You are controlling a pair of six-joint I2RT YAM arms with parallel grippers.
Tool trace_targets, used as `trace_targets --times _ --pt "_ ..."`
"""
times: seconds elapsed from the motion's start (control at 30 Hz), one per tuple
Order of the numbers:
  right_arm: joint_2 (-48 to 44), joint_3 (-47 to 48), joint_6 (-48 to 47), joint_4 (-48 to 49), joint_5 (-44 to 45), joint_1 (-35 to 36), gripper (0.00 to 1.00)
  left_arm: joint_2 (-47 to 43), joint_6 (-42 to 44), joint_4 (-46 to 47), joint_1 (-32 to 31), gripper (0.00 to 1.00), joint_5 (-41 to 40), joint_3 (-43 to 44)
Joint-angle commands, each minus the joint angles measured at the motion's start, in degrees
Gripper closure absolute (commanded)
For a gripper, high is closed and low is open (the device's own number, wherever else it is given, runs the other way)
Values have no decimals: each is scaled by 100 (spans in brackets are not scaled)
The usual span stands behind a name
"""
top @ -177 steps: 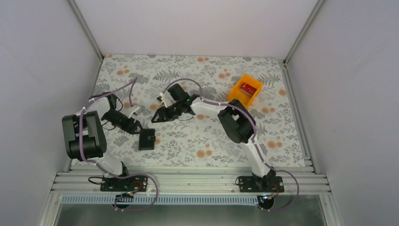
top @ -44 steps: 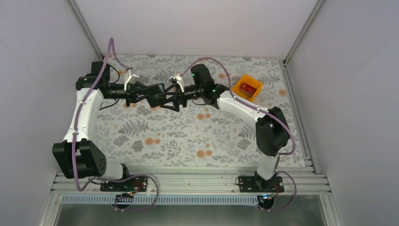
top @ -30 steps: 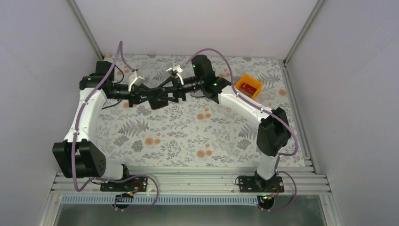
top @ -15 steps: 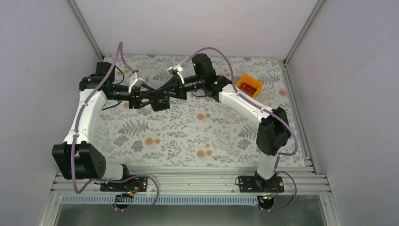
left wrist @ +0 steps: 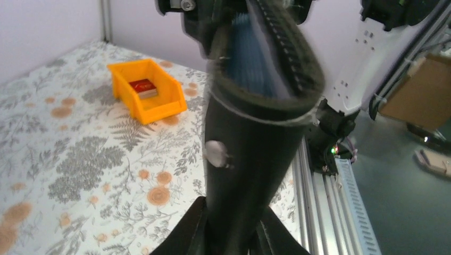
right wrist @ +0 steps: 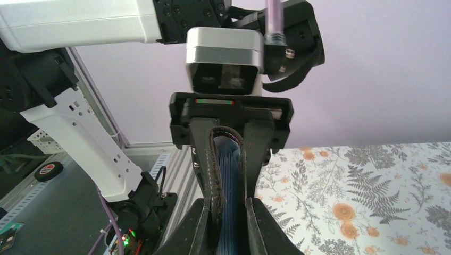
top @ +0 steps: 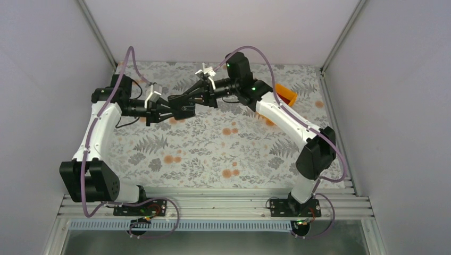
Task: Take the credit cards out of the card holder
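Note:
The black card holder (top: 181,104) hangs in the air over the back of the table, held from both ends. My left gripper (top: 164,109) is shut on its folded end; in the left wrist view the card holder (left wrist: 250,159) rises from my left gripper (left wrist: 234,236), showing a metal snap and grey-blue pockets. My right gripper (right wrist: 227,226) is shut on the open end of the card holder (right wrist: 230,180), one finger on each side of the pockets. No red shows in the pockets. A thick red block with pale sides lies in the orange bin (left wrist: 159,109).
The orange bin (top: 287,96) stands at the back right of the flowered table cloth (top: 213,154), partly covered by my right arm. Grey walls close in the left, right and back. An aluminium rail (top: 213,204) runs along the near edge.
The card holder has risen and shifted slightly toward the back between the two grippers. The right wrist has swung up and to the right, so that arm now covers part of the bin.

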Motion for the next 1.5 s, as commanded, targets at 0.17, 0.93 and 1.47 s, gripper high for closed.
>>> trace_targets --times 0.17,0.93,1.47 --pt "-73 218 24 -118 309 -25 96 -128 -765 551 -22 98 329 145" --pt "1256 1530 2676 -878 5570 1049 56 -23 -4983 3147 -220 98 -3631 -91" --pt "2084 2181 2732 -1165 5962 1045 77 14 -4884 3157 -256 98 -3295 -155"
